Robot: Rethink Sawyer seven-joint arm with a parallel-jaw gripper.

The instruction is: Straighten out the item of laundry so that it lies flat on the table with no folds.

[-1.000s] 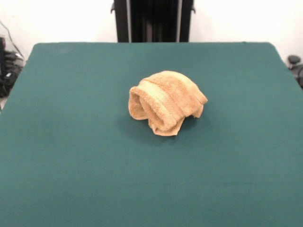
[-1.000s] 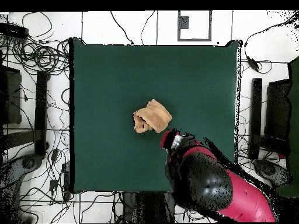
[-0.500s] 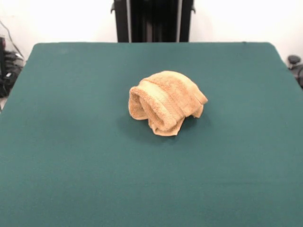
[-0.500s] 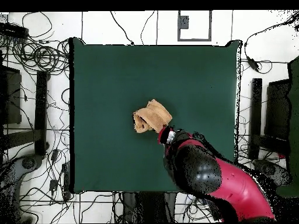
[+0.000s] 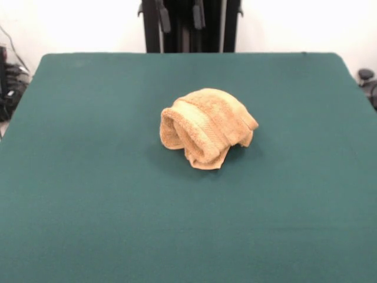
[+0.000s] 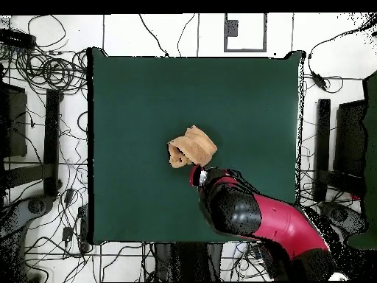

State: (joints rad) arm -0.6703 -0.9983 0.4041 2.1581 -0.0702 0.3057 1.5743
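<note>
The towel lies near the middle of the table, bunched into a rounded heap. It is not flat: several layers fold over each other, and one rolled edge forms an open loop on the heap's left side in the front view. A woven band runs along the upper folds. A loose corner hangs down to the table surface at the near side of the heap. From overhead, the towel appears as a compact lump, slightly left of the table's centre, with bare table on all sides.

The gripper shows in the front view only as two dark fingertips at the top edge, high above the far part of the table. The two tips hang with a clear gap between them, so the fingers stand apart, and nothing is held between them. The gripper does not touch the towel.

From overhead, the red and black arm reaches in from the lower right. Its end lies just beside the towel's lower right edge. The arm body hides the gripper in this view.
</note>
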